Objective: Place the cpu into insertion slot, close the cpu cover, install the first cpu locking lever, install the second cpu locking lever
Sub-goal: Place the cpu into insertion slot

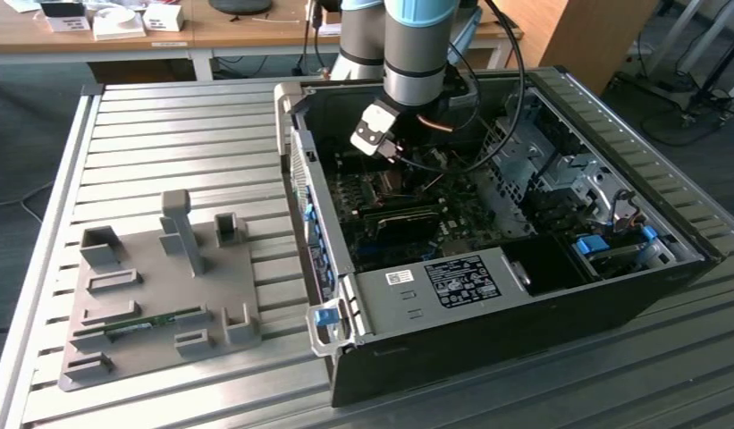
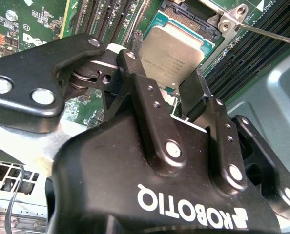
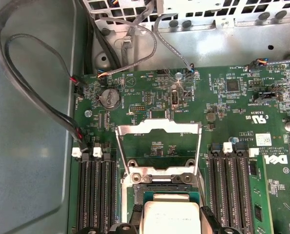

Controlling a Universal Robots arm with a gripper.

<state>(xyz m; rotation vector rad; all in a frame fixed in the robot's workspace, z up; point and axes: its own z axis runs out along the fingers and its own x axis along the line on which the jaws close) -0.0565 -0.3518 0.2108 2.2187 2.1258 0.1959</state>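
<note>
We see a ribbed metal table point(image 1: 152, 125) on a dark grey floor point(image 1: 15, 152). Behind it runs a wooden desk point(image 1: 223, 34) carrying small white boxes point(image 1: 119, 22). A wooden panel point(image 1: 599, 36) stands at the exterior view's right.

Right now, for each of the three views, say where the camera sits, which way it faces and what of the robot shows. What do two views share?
Exterior view: high, off the arm, looking down into the open computer case; the arm reaches in.
Second wrist view: behind the gripper, looking along it at the cpu it clamps.
First wrist view: on the wrist, facing the motherboard and raised cpu cover; fingertips show.
Shared: both wrist views show the cpu.
</note>
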